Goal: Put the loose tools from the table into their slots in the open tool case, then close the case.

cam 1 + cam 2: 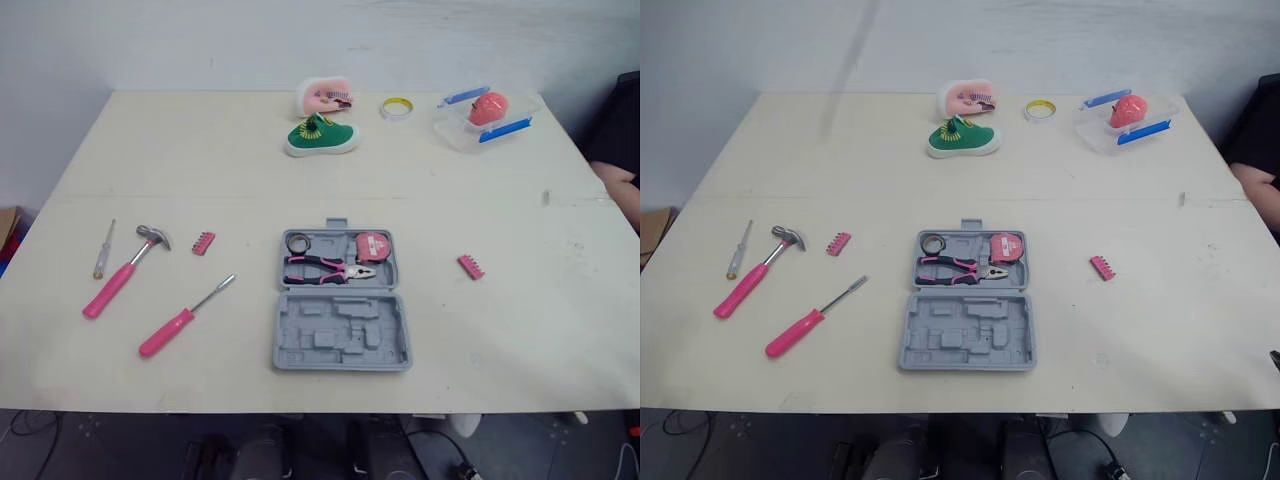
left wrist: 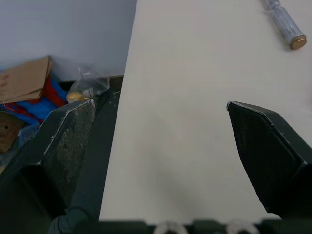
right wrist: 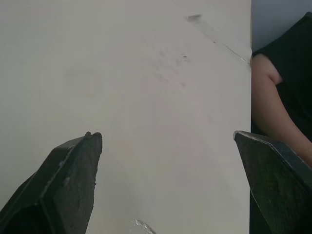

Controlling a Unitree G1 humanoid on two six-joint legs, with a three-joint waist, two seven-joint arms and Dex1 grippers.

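Observation:
The grey tool case (image 1: 341, 303) lies open in the middle of the table, with pink pliers (image 1: 328, 268) and a pink tape measure (image 1: 374, 247) in its far half. To its left lie a pink hammer (image 1: 124, 273), a small clear-handled screwdriver (image 1: 103, 250), a pink screwdriver (image 1: 183, 319) and a pink bit holder (image 1: 203, 243). A second pink bit holder (image 1: 470, 266) lies to the right. My left gripper (image 2: 158, 146) is open over the table's left edge, near the small screwdriver's handle (image 2: 285, 23). Over bare table near the right edge, my right gripper (image 3: 168, 165) stands open.
At the back of the table (image 1: 200, 150) sit a green shoe (image 1: 321, 137), a pink box (image 1: 326, 96), a tape roll (image 1: 397, 107) and a clear container (image 1: 484, 118) with a pink item. A person's arm (image 3: 275, 107) is by the right edge. Bags lie on the floor (image 2: 44, 92) left of the table.

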